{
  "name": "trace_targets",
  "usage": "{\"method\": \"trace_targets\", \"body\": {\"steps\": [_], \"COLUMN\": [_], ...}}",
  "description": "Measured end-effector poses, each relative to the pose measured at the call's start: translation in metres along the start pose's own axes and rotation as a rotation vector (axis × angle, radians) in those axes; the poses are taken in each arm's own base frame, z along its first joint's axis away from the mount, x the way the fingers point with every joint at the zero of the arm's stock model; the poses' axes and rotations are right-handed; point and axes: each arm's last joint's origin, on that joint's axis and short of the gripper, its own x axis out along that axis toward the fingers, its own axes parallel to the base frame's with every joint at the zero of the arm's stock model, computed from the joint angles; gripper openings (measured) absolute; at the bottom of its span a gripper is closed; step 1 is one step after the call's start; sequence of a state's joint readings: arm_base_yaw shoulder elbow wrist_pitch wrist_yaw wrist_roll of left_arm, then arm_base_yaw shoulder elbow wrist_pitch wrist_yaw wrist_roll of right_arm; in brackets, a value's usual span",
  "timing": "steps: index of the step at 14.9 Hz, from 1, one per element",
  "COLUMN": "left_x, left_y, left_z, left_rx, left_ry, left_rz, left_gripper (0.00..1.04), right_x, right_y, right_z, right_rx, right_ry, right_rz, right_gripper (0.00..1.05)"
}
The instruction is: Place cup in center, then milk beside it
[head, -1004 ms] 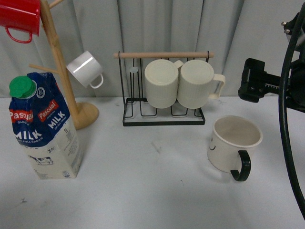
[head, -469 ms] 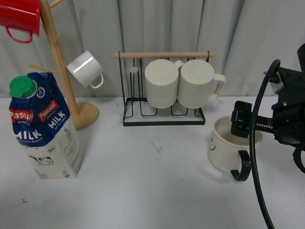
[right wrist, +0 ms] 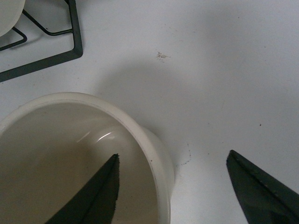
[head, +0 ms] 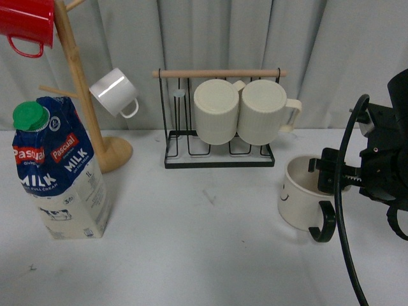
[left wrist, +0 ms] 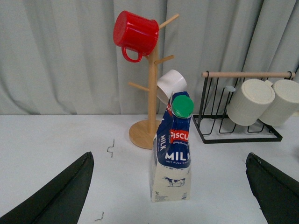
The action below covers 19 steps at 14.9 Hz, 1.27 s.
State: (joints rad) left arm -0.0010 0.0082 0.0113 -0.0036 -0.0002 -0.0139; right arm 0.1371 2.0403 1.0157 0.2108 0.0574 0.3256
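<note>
- Right gripper [right wrist: 173, 156] has its fingers spread apart and straddles the rim of the cup [head: 298, 199], one finger over the inside and the other outside above the table [head: 204, 255].
- Left gripper [left wrist: 168, 156] is also wide apart, holds nothing, and faces the milk [head: 60, 185].
- The cup stands upright at the table's right. The milk stands upright at the left, well apart from it.
- Farther back, a wire rack [head: 191, 162] holds two ribbed mugs [head: 217, 111], and a mug tree [head: 83, 95] stands behind the milk.

Grey pleated curtain [head: 357, 51] behind white table [head: 191, 255]; light even.
</note>
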Motion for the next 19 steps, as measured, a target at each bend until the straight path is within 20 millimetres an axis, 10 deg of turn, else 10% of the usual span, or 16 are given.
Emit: {"method": "trace_targets", "body": {"steps": [6,13,19], "left_x": [0.000,0.000,0.000], "left_y": [0.000,0.000,0.000], "left_z": [0.000,0.000,0.000], "left_rx": [0.000,0.000,0.000], "left_ry": [0.000,0.000,0.000], "left_rz": [0.000,0.000,0.000], "left_gripper": [0.98,0.98,0.98], "right_x": [-0.013,-0.031,-0.012], "right_y": [0.014,0.106,0.119], "right_z": [0.003,0.019,0.016], "right_rx": [-0.006,-0.089,-0.213], "right_ry": [-0.015,0.077,0.213], "right_rz": [0.028,0.154,0.145], "right_gripper": [0.03,0.03,0.03]}}
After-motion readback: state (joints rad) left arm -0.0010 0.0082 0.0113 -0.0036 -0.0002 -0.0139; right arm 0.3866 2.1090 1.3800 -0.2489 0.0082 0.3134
